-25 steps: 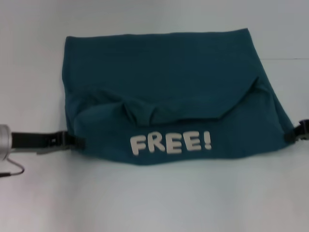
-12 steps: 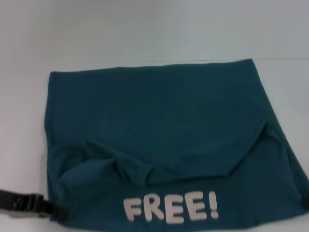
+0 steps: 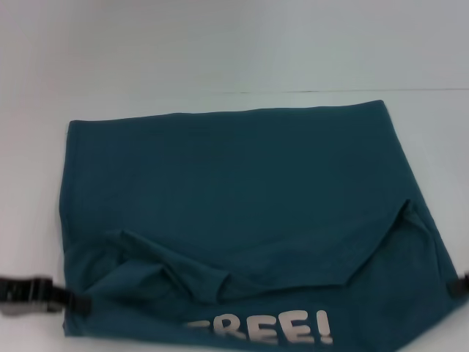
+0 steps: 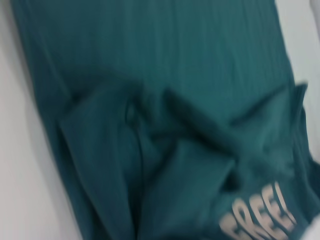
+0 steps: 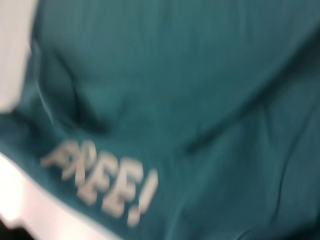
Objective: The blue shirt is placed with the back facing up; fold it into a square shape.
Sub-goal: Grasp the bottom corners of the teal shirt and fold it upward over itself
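the shirt is lying on the table; our left claw and right claw are clamping its near corners.

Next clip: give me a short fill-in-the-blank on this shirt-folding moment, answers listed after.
1. The cream-white lettering on the dark teal-blue cotton shirt reads ____.
2. In the head view, the left claw is at the shirt's near ____ corner.
3. The lettering lies along the shirt edge ____ to the robot.
4. The shirt lies on a plain ____ table.

Missing words: FREE!; left; nearest; white
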Motion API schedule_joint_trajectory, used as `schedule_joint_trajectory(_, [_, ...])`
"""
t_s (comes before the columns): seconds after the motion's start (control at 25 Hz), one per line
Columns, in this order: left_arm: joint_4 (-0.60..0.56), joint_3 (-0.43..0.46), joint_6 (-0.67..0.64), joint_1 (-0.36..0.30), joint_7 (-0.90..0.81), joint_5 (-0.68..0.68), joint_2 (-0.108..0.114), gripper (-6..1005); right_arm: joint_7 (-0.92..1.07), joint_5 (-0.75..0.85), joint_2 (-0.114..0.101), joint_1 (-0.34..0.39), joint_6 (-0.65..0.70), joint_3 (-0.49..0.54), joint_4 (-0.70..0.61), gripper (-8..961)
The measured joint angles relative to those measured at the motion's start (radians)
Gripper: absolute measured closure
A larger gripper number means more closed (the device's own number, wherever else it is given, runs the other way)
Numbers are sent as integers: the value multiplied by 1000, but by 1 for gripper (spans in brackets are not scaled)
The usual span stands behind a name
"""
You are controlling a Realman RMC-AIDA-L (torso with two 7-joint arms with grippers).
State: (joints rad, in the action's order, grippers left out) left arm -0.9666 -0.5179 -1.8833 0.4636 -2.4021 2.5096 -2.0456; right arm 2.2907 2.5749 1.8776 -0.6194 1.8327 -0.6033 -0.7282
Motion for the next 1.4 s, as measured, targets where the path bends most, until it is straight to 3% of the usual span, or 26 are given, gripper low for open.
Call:
schedule_joint_trajectory(0.28, [58, 20, 104, 112, -83, -2, 37, 951, 36, -153, -13, -29, -92, 93, -9, 890])
schedule_joint_trajectory(0.52, [68, 27, 152, 188, -123, -2, 53, 950, 73, -293, -19, -49, -155, 108, -11, 884])
schedule_joint_trajectory(0.68, [75, 27, 235, 221, -159, -4, 63, 950, 98, -323, -16, -51, -267, 111, -11, 880])
schedule_joint_trajectory(0.92, [136, 18, 410, 270, -187, -5, 63, 950, 104, -318, 11, -52, -488, 77, 1, 874])
schedule_joint_trajectory(1.2, [220, 9, 625, 313, -193, 2, 35, 951, 109, -317, 72, -82, -739, -33, 7, 867])
schedule_joint_trajectory(1.4, [227, -36, 707, 319, -233, 2, 29, 951, 113, -316, 89, -131, -899, -111, 37, 862])
